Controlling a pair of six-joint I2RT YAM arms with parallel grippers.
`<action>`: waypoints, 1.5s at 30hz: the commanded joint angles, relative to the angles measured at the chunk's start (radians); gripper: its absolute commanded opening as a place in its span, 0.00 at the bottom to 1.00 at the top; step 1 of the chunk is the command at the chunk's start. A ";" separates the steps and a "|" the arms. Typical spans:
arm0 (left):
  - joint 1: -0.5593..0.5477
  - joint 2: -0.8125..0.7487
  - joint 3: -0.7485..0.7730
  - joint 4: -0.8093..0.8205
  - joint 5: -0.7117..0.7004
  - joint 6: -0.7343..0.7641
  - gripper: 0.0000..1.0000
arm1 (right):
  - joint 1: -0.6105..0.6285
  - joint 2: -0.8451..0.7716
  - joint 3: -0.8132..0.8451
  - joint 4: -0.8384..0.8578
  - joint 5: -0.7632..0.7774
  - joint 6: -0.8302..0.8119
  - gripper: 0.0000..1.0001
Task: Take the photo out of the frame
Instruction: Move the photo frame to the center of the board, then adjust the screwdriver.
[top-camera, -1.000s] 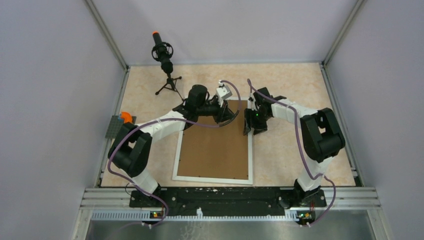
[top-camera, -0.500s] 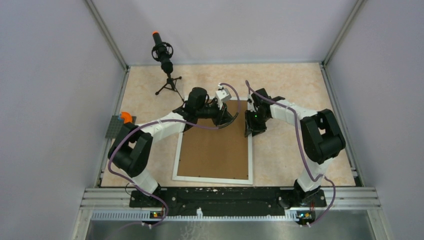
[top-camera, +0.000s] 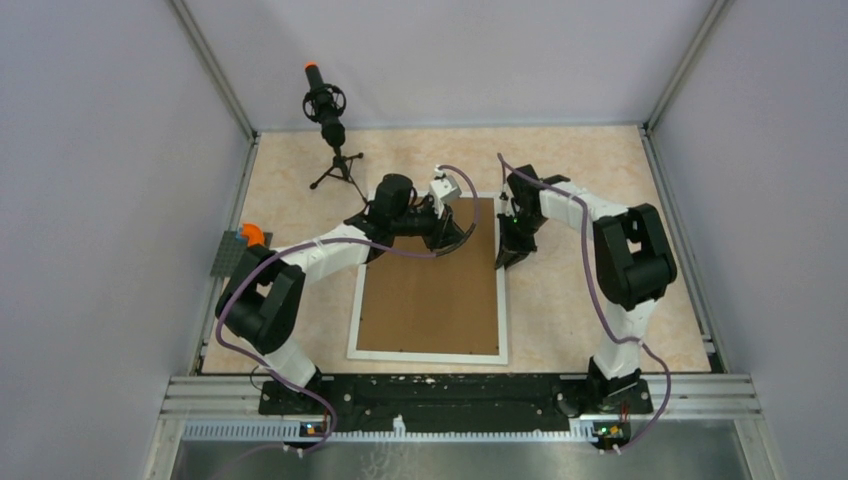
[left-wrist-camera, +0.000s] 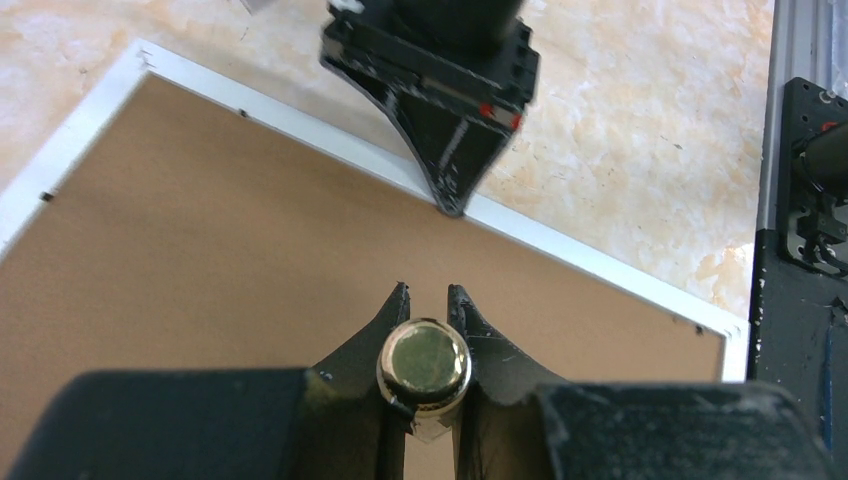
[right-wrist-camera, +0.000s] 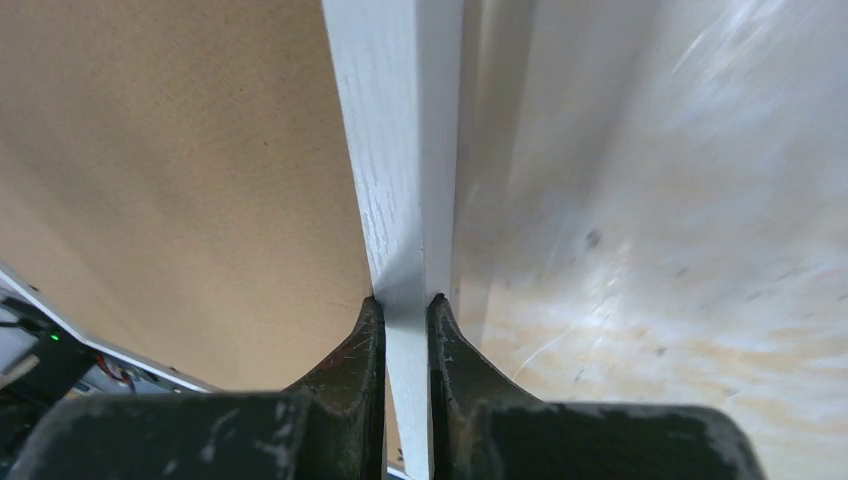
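The frame (top-camera: 354, 318) lies face down on the table with its brown backing board (top-camera: 425, 300) up. The photo is hidden under the board. My right gripper (top-camera: 508, 258) is shut on the frame's white right border (right-wrist-camera: 395, 150), one finger on each side of it (right-wrist-camera: 403, 300). My left gripper (top-camera: 455, 235) hovers over the far part of the board (left-wrist-camera: 200, 220), shut on a small round shiny metal piece (left-wrist-camera: 425, 360), with the fingertips (left-wrist-camera: 428, 290) slightly apart. In the left wrist view the right gripper's tip (left-wrist-camera: 452, 203) meets the white border (left-wrist-camera: 600, 262).
A black microphone on a small tripod (top-camera: 328, 115) stands at the back left. An orange object (top-camera: 252, 235) sits at the table's left edge. Grey walls close in three sides, and a metal rail (top-camera: 460, 385) runs along the near edge.
My right gripper has closed on the frame's right border and shifted slightly right. The frame has nudged a little with it. The left arm has barely moved.
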 joint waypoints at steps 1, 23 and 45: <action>0.014 -0.019 0.014 0.020 0.022 0.017 0.00 | -0.082 0.103 0.146 0.136 0.040 0.001 0.00; 0.039 0.001 0.188 0.089 0.062 -0.165 0.00 | -0.189 -0.083 0.260 0.362 -0.266 -0.237 0.66; 0.043 0.079 0.395 0.303 0.063 -0.629 0.00 | 0.027 -0.498 -0.251 0.995 -0.443 -0.145 0.57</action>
